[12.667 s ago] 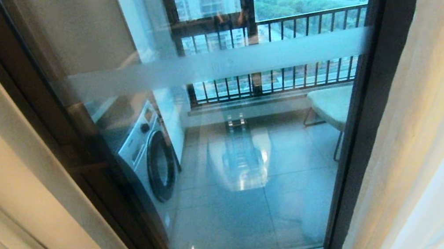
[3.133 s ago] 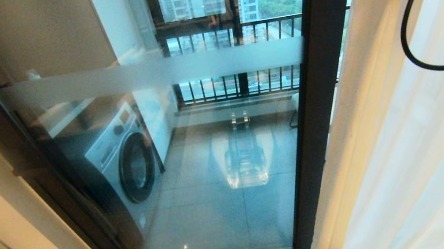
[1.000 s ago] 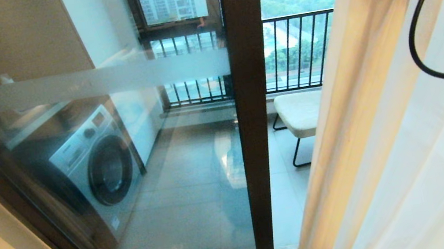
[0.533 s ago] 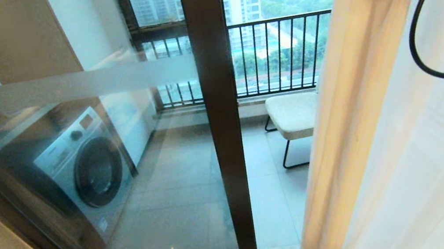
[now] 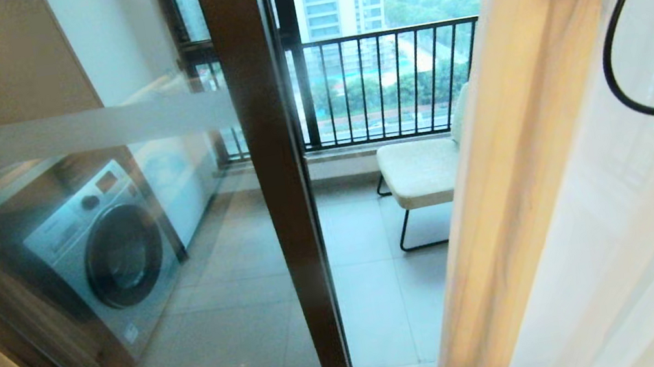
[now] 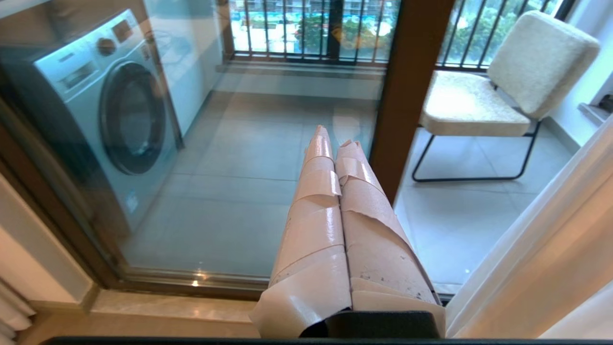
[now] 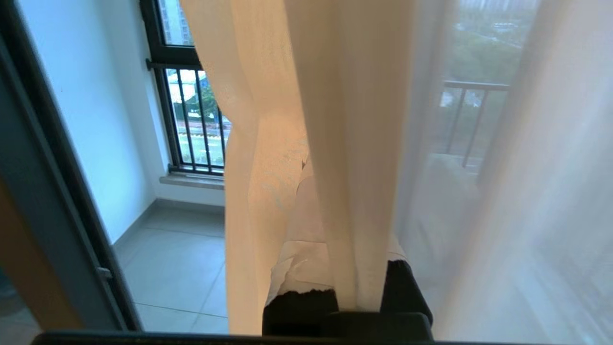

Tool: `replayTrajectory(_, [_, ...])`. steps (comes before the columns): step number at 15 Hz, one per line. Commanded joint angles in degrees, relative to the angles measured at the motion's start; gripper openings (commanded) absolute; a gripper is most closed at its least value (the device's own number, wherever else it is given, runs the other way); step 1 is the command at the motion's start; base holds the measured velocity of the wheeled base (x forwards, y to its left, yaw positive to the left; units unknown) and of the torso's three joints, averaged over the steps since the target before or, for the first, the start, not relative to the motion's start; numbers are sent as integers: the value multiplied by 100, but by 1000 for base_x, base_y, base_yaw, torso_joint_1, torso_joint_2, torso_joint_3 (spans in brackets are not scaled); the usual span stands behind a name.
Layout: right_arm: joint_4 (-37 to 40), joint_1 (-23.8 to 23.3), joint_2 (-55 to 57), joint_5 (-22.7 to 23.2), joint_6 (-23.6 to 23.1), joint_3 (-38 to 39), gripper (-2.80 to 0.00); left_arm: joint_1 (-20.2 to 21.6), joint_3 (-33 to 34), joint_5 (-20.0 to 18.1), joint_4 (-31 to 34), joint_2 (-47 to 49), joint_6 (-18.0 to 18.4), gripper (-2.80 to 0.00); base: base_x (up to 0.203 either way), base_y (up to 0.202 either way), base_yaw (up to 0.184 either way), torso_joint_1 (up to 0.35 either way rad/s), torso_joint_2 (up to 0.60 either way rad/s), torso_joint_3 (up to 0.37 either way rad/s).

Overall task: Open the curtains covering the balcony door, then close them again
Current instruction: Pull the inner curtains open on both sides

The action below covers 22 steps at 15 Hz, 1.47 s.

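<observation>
I have the right claw (image 7: 335, 201) pinched on a fold of the curtains (image 5: 525, 191), up high at the inner edge of the right-hand panel. Holding there makes sense to me: a grip on the leading edge lets the fabric be dragged along its rail as the base rolls, which I judge is how the closing half of the task has to go. For now the balcony door (image 5: 278, 204) stands uncovered, its dark frame post and the frosted band across the glass in plain sight, with the heavy beige drape and the thin white sheer (image 5: 653, 210) bunched at the door's right edge.

The left claw (image 6: 330, 143) is pressed together on nothing, low in front of the door sill, parked out of the fabric's way.

The head view gives me the whole layout: door, washing machine (image 5: 105, 251) behind the glass, chair (image 5: 417, 172) and railing (image 5: 389, 81) beyond. But there the right arm is only a dark housing and cable in the upper right corner. Only the right wrist view shows the actual grip, the taped fingers wrapped by cloth. The left wrist view alone confirms its fingers (image 6: 316, 191) are touching along their length and empty.
</observation>
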Motion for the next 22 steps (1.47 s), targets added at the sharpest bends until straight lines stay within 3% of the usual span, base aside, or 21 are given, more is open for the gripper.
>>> replayTrajectory(1, [-14, -8, 1, -6, -3, 0, -280, 2, 0, 0, -2, -2, -4, -280, 0, -188, 2, 4, 4, 2])
replayTrajectory(22, [-40, -79, -43, -191, 32, 132, -280, 2, 0, 4, -2, -2, -4, -280, 0, -191, 0, 3, 3, 3])
